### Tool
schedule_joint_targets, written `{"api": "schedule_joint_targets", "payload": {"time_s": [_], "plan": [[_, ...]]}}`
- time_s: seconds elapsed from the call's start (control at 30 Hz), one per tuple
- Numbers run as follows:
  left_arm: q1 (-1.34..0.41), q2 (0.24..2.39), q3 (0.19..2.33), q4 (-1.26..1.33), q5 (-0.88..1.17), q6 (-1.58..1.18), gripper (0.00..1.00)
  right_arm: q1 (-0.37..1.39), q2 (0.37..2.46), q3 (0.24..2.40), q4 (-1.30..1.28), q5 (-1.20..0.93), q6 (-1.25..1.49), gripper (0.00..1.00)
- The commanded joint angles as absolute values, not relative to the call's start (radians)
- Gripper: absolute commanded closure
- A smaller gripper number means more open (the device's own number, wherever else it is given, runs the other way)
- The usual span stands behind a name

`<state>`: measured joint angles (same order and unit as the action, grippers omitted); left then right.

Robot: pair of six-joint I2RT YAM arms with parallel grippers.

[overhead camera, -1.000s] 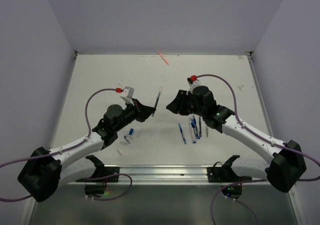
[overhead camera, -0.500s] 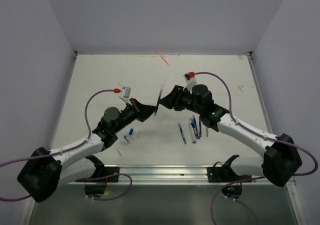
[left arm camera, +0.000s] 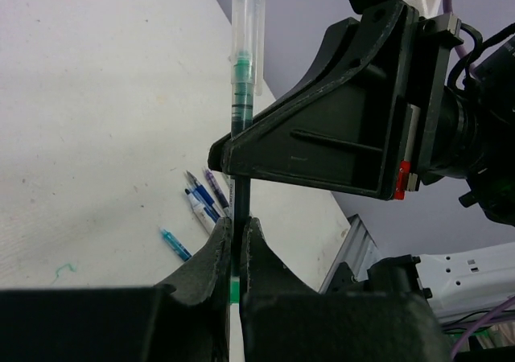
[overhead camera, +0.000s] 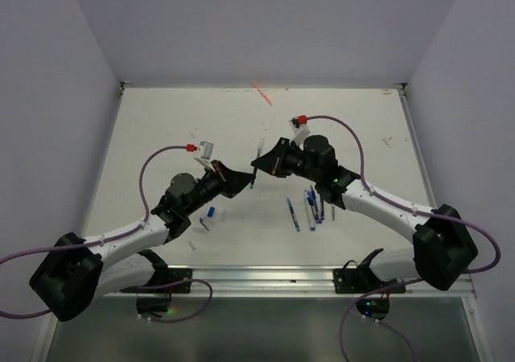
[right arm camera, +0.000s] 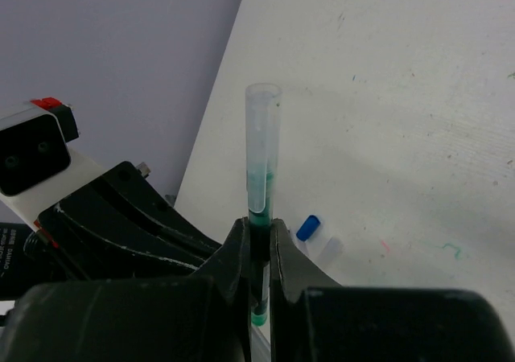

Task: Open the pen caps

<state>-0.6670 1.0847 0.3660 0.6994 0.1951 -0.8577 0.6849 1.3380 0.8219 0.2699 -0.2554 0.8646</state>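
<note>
**Two-handed hold made: the right gripper closes in below the capped end**

The left gripper (left arm camera: 238, 251) holds a green pen (left arm camera: 239, 117) by its lower barrel. Its jaws are clamped on the barrel and present the pen tilted above the tabletop (overhead camera: 161, 129), between the two arms. A second ago the right gripper (right arm camera: 257, 245) stood well apart from the pen, over the loose pens (overhead camera: 309, 209). It has since swung across the gap, and its jaws are now pressed together on the barrel, farther along than the left jaws. The pen itself has scarcely shifted.

The clear cap (right arm camera: 262, 137) sits on the pen's far end and projects beyond the right jaws. It cannot be told whether those jaws bear on the cap's lower edge or only on the barrel just below it. A blue cap (right arm camera: 307, 228) lies already off on the tabletop, near the left arm.

The approach appears finished, and the step in hand is probably the handover, the left grip letting go and leaving the pen to the right.
</note>
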Motion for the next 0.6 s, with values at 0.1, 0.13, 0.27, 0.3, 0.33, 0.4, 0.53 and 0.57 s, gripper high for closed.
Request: {"api": "schedule_joint_targets", "payload": {"time_s": [0.1, 0.13, 0.27, 0.3, 0.33, 0.4, 0.53, 0.57], "plan": [[-0.684, 1.105, 0.403, 0.798, 0.259, -0.861, 0.86, 0.693, 1.325, 0.850, 0.218, -0.265, 0.801, 1.00], [-0.684, 1.091, 0.408, 0.775, 0.265, -0.841, 0.75, 0.693, 1.316, 0.851, 0.175, -0.265, 0.769, 1.00], [-0.670, 1.029, 0.434, 0.669, 0.273, -0.775, 0.40, 0.693, 1.258, 0.880, 0.011, -0.326, 0.660, 1.00], [-0.664, 1.017, 0.440, 0.632, 0.299, -0.753, 0.39, 0.693, 1.252, 0.888, -0.021, -0.354, 0.637, 1.00], [-0.655, 0.999, 0.445, 0.617, 0.311, -0.743, 0.38, 0.693, 1.244, 0.888, -0.072, -0.380, 0.591, 1.00], [-0.637, 0.982, 0.459, 0.594, 0.357, -0.724, 0.38, 0.693, 1.197, 0.870, -0.110, -0.442, 0.551, 1.00], [-0.620, 0.982, 0.463, 0.644, 0.463, -0.721, 0.39, 0.693, 1.112, 0.818, -0.100, -0.604, 0.502, 1.00], [-0.620, 0.985, 0.460, 0.664, 0.507, -0.727, 0.40, 0.693, 1.098, 0.802, -0.100, -0.635, 0.497, 1.00]]}}
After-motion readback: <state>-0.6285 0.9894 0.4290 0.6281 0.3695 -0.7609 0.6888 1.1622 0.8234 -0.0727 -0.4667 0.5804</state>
